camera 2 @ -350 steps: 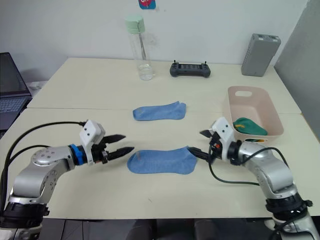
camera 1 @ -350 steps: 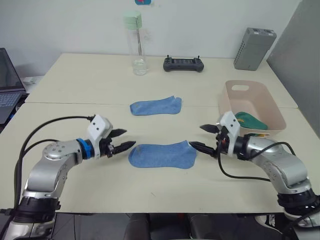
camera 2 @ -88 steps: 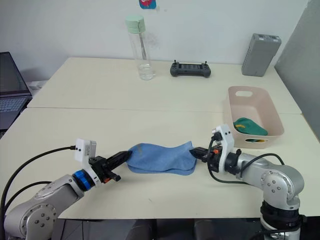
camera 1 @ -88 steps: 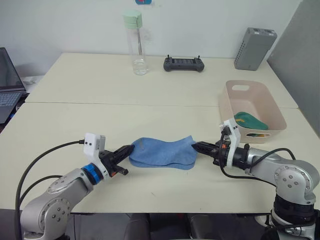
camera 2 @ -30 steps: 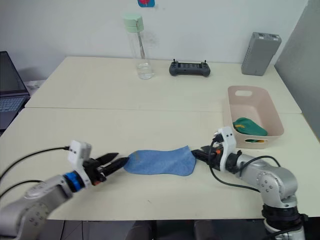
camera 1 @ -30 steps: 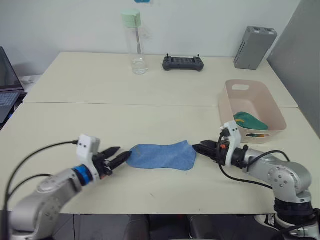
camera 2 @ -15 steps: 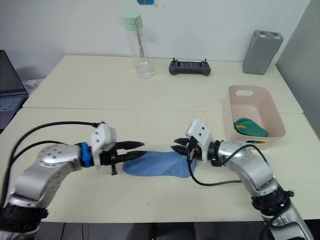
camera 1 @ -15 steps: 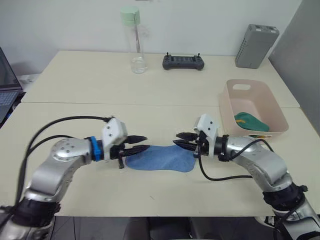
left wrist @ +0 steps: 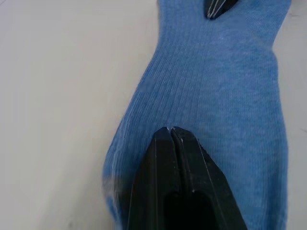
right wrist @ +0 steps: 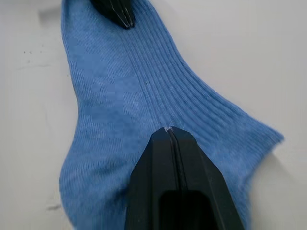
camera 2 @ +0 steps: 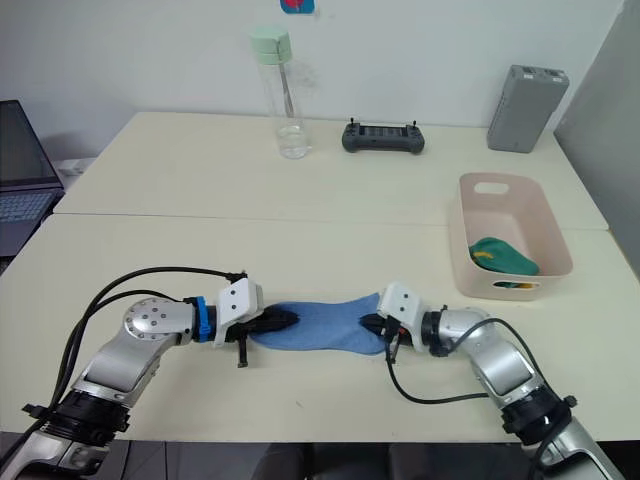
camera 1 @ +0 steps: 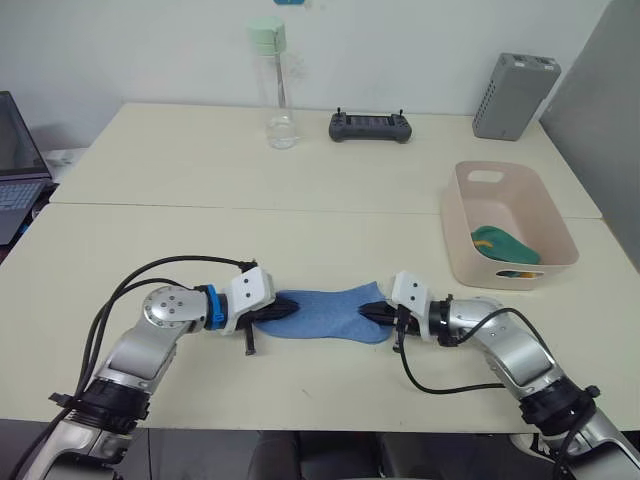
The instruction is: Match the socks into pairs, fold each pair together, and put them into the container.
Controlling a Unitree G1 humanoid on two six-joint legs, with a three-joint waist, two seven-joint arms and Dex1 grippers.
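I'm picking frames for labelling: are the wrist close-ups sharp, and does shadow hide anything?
Left wrist view: the sock's ribbing reads clearly near the shut fingers, softening toward the far end. Right wrist view: ribbing crisp, with soft shadow on the table beside the sock, hiding nothing.

One blue sock stack (camera 1: 328,314) on the table, one green sock (camera 1: 503,245) in one pink container (camera 1: 470,258), one bottle (camera 1: 274,85), one black controller (camera 1: 369,126), one grey box (camera 1: 513,83), one laptop (camera 1: 17,160), two grippers

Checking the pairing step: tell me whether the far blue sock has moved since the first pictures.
Yes. It left its spot near the table seam, moving toward the robot; blue sock fabric lies between the left gripper and right gripper.
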